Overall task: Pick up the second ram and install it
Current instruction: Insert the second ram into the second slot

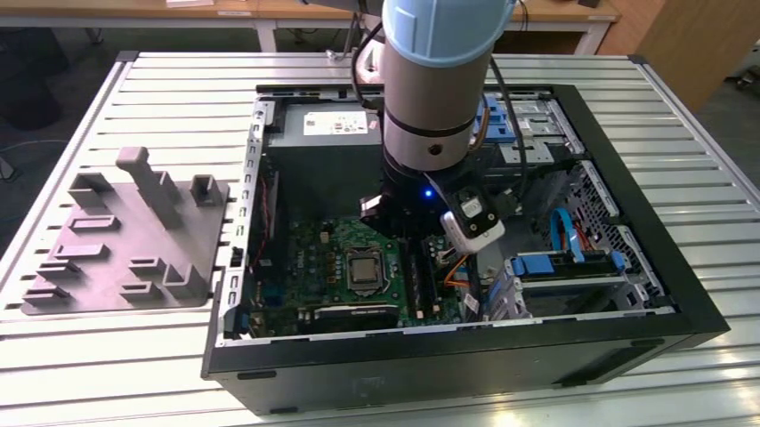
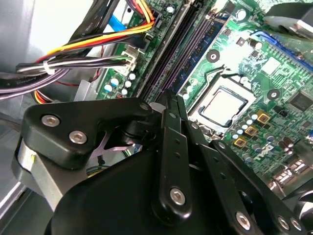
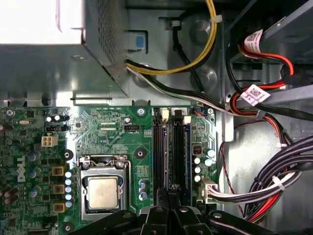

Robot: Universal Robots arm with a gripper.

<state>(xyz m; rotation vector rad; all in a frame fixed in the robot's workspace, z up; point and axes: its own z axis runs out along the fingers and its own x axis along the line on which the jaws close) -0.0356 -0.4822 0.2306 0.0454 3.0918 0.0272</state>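
- The jaws were pressed together, their black fingers [image 3: 161, 211] meeting in one narrow point with no gap visible between the tips in either wrist view.
- That point hung at the near end of the memory slots [image 3: 159, 147], down inside the open computer case [image 1: 665, 298].
- The second ram [image 3: 179, 147] looked to be the dark, thin strip standing edge-on in the slot row and running straight away from the tips. I could not tell whether the jaws touched it, or whether it was pushed fully home.
- In the second wrist view the same slot lines [image 2: 183, 44] ran as long dark strips from the finger point towards the far edge of the board.
- Beside the slots lay the CPU socket [image 3: 102, 191], its metal lid and frame showing, on the green motherboard [image 3: 107, 127].
- On the slots' other side a bundle of cables [image 3: 274, 188] – black, white, red and yellow – crossed the metal floor of the case.
- Beyond the board's far edge sat the grey power supply box [image 3: 49, 54], with yellow and black leads coming out under it.
- In the exterior view the arm [image 1: 433, 89] came straight down into the case, a small blue light lit at its wrist.
- Blue-tabbed drive brackets [image 1: 558, 262] sat in the case on the exterior view's right.
- A grey moulded plate [image 1: 119, 245] with upright blocks lay on the ribbed metal tabletop [image 1: 119, 374] at the exterior view's left, well apart from the arm.
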